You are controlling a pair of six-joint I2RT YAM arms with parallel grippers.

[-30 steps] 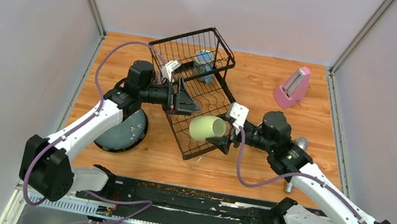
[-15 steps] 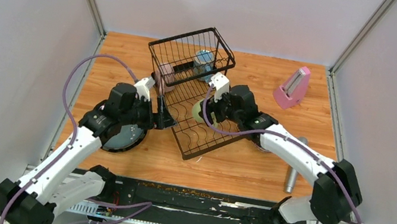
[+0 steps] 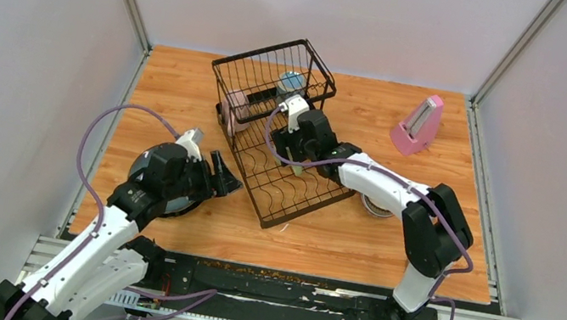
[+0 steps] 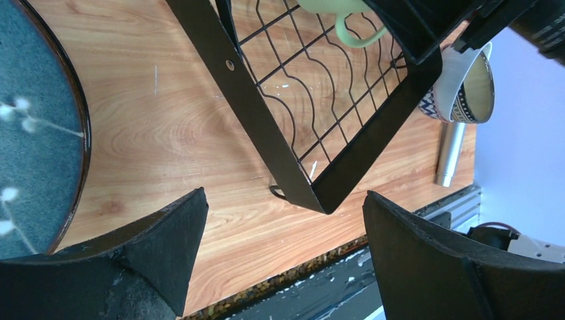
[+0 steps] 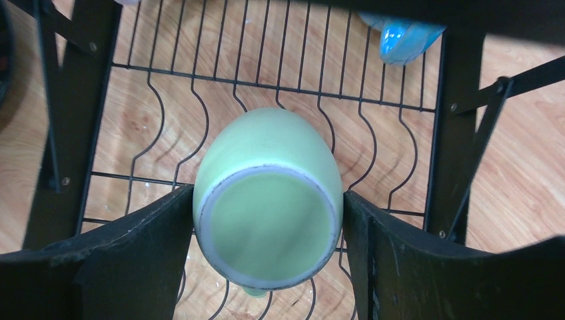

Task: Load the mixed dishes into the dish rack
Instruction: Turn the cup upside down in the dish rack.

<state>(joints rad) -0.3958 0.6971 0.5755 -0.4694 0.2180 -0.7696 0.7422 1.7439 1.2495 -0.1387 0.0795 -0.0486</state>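
The green mug [image 5: 266,193] is clamped between the right gripper's [image 5: 266,230] fingers just above the rack's [image 3: 252,185] wavy tray, mid-table [image 3: 335,246]. A blue mug [image 3: 290,84] sits in the basket end. The left gripper [image 3: 226,174], fingers spread wide and empty, hovers by the rack's near-left edge, beside the plate [image 4: 36,133].
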